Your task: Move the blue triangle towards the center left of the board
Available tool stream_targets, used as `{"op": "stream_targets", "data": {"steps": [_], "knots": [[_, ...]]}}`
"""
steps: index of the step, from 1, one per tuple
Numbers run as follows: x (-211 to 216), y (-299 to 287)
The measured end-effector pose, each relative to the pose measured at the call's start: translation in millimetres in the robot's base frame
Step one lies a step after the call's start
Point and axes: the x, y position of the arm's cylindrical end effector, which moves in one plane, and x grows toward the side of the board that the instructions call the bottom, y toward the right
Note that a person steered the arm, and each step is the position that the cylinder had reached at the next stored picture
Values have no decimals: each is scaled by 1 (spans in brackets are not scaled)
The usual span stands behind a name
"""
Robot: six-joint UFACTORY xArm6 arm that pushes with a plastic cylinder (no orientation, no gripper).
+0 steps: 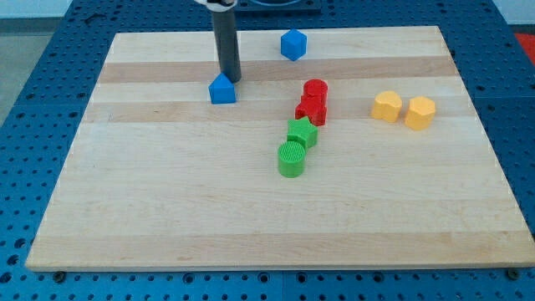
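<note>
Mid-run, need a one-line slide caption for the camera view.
My tip sits just behind the blue triangle, top-left of the board, ahead of the push.

Two blue blocks (222,89) (292,44), two red (315,89) (310,110), two green (302,132) (292,158), two yellow (386,107) (420,112).

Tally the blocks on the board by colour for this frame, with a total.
Blue: 2, a triangle and a cube
Red: 2, a cylinder and a block, touching
Green: 2, a star and a cylinder
Yellow: 2, left and right
Total: 8
</note>
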Motion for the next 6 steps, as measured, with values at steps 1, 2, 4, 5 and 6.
{"op": "stream_targets", "data": {"steps": [1,2,4,5,6], "knots": [[3,14],[3,19],[10,-3],[16,-35],[35,-52]]}}
